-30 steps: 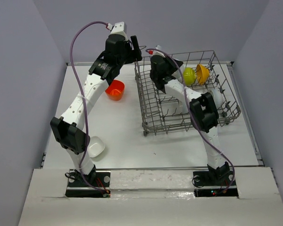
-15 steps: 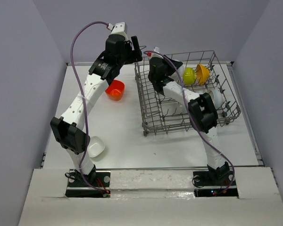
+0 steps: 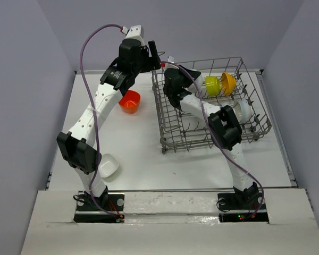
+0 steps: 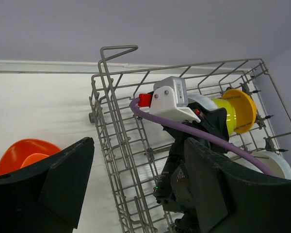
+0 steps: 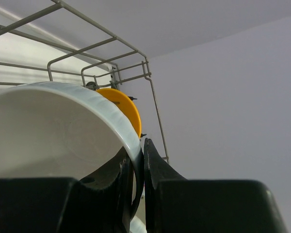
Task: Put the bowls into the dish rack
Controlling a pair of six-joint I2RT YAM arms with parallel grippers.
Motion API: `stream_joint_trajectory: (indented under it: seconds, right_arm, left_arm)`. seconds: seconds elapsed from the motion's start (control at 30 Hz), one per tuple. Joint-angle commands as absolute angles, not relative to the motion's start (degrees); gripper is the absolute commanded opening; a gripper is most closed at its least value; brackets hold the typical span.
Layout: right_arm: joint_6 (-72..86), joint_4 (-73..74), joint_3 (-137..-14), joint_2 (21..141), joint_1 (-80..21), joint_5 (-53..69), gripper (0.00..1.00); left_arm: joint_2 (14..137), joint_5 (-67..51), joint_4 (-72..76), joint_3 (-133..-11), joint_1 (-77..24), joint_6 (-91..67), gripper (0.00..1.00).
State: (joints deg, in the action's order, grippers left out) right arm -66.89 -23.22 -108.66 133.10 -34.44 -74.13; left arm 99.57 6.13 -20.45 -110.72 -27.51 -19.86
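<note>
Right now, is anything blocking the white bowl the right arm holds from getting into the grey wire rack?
Nothing visible does. The right end effector pinches the glossy white bowl by its rim over the far left part of the grey wire dish rack. The lime green bowl and orange-yellow bowl stand on edge farther right.

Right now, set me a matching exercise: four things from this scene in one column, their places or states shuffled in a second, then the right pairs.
Things:
1. red-orange bowl
2. lime green bowl
3. left gripper
4. right gripper

Places or states:
A. shut on the rim of a white bowl
B. on the table, left of the dish rack
C. open, holding nothing
D. standing on edge inside the dish rack

Pairs: 1-B, 2-D, 3-C, 4-A
</note>
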Motion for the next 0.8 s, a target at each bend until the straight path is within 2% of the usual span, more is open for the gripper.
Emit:
stream_joint_trajectory:
  seconds: [0.0, 0.77]
  right_arm:
    - [-68.1, -23.0, -109.4, 135.5, -34.5, -77.7, 0.01]
    - [-68.6, -23.2, -113.9, 135.2, -31.2, -78.1, 0.01]
  left_arm:
    - [96.6, 5.4, -19.4, -113.8, -27.4, -19.1, 0.84]
    - [97.7, 4.8, -19.6, -114.5, -27.4, -19.3, 0.84]
